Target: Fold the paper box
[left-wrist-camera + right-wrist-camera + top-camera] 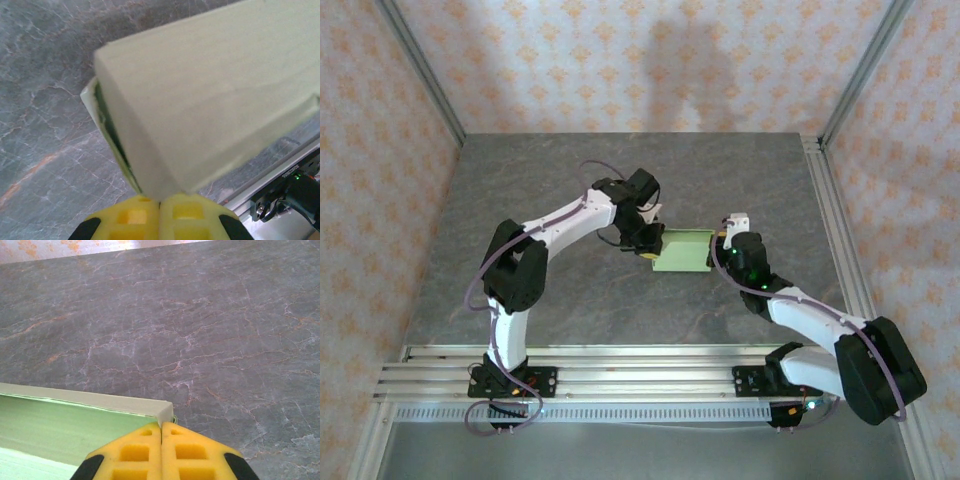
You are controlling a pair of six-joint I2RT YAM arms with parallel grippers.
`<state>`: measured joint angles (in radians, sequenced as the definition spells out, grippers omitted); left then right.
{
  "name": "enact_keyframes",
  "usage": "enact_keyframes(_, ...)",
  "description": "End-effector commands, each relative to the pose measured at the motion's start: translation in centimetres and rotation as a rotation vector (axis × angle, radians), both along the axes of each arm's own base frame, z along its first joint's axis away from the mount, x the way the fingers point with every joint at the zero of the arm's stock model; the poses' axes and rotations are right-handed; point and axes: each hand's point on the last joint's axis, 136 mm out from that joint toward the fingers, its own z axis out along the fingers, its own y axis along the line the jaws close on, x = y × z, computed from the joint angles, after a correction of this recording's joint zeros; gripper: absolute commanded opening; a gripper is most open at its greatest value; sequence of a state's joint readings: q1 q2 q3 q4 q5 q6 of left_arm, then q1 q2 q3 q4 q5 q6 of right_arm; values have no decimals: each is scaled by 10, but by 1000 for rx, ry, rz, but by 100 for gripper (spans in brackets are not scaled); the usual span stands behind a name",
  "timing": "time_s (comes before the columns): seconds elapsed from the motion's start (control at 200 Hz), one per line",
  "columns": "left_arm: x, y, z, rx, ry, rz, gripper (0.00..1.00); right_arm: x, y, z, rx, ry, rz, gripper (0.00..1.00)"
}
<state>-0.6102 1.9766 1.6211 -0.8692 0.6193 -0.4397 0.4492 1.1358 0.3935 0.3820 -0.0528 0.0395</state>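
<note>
The paper box [685,252] is a small pale yellow-green flat box lying mid-table between both arms. My left gripper [651,243] is at its left end and my right gripper [718,248] at its right end. In the left wrist view the box [210,100] looms close, one end gaping with a dark slit, and its lower corner meets the shut yellow tips of the left gripper [160,204]. In the right wrist view the right gripper [161,426] is shut, tips against a corner of the box [75,425]. Whether card is pinched in either seam is hidden.
The grey marble-look table [570,170] is walled by patterned panels. Aluminium rails [640,365] carry the arm bases at the near edge, and another rail [835,230] runs along the right side. A rail [280,165] lies behind the box in the left wrist view.
</note>
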Motion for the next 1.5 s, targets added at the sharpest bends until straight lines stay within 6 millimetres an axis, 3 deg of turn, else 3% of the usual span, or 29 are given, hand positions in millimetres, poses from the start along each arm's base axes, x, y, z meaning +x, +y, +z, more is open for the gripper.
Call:
enact_keyframes(0.0,6,-1,1,7,-45,11,0,-10,0,-10,-13,28,24,1)
enact_keyframes(0.165,10,1,13,3,-118,15,0,-11,3,-7,-10,13,41,0)
enact_keyframes(0.18,11,1,25,-15,-148,15,0,-11,3,-7,-11,13,42,0)
enact_keyframes(0.225,12,1,35,-27,-180,11,0,-11,3,-8,-12,13,41,0)
enact_keyframes(0.365,12,1,59,-62,-227,-1,23,-12,4,-8,-13,6,45,0)
enact_keyframes(0.48,14,-2,73,-100,-244,21,34,-12,5,-8,-18,-2,48,0)
enact_keyframes(0.616,31,3,90,-120,-309,145,43,-14,6,-8,-27,-17,55,0)
enact_keyframes(0.756,49,24,104,-65,-367,344,44,-15,5,-9,-33,-34,46,0)
enact_keyframes(0.931,53,47,86,60,-355,447,46,-15,3,-6,-29,-66,39,0)
enact_keyframes(1.091,51,44,72,37,-311,499,50,-15,5,-1,-29,-118,47,0)
enact_keyframes(1.496,37,33,40,-22,-201,557,49,-21,11,-1,-64,-158,58,0)
